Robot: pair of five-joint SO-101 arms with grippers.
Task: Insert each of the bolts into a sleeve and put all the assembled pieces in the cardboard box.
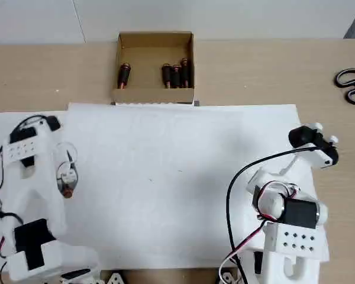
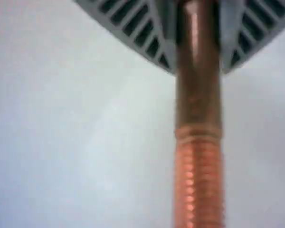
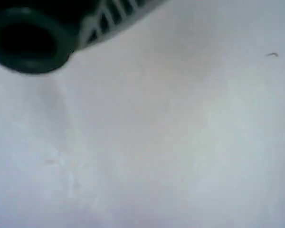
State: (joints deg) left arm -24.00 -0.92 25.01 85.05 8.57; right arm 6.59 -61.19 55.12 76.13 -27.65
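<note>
Pale wooden table (image 1: 254, 65) is seen from above in the high view, with a large sheet of white paper (image 1: 177, 177) spread over its near half. At the paper's far edge stands the open cardboard box (image 1: 155, 93). Four assembled pieces (image 1: 176, 76) are laid inside it, one alone toward one wall and three close together toward the other. A pair of scissors (image 1: 352, 86) is set on the bare wood, well apart from the box. The left arm is folded low over its side of the paper, and a copper bolt (image 1: 67, 188) is carried at the left gripper (image 1: 65, 175). The right arm is bent upward on the opposite side. The right gripper (image 1: 307, 141) is turned toward the paper's middle, with a dark sleeve (image 1: 297, 136) at its tip.

From the left wrist view, finer detail is given. The bolt (image 2: 198, 142) is shown close up, clamped by its smooth shank between two grey ribbed jaws. Its threaded part is left free above the white paper (image 2: 76, 142).

From the right wrist view, the round, hollow mouth of the sleeve (image 3: 28, 40) is shown, which cannot be made out from above. One ribbed finger (image 3: 109, 16) is pressed against its side, so the sleeve is gripped; the other jaw is hidden behind it. The paper (image 3: 180, 142) is spread beneath.
</note>
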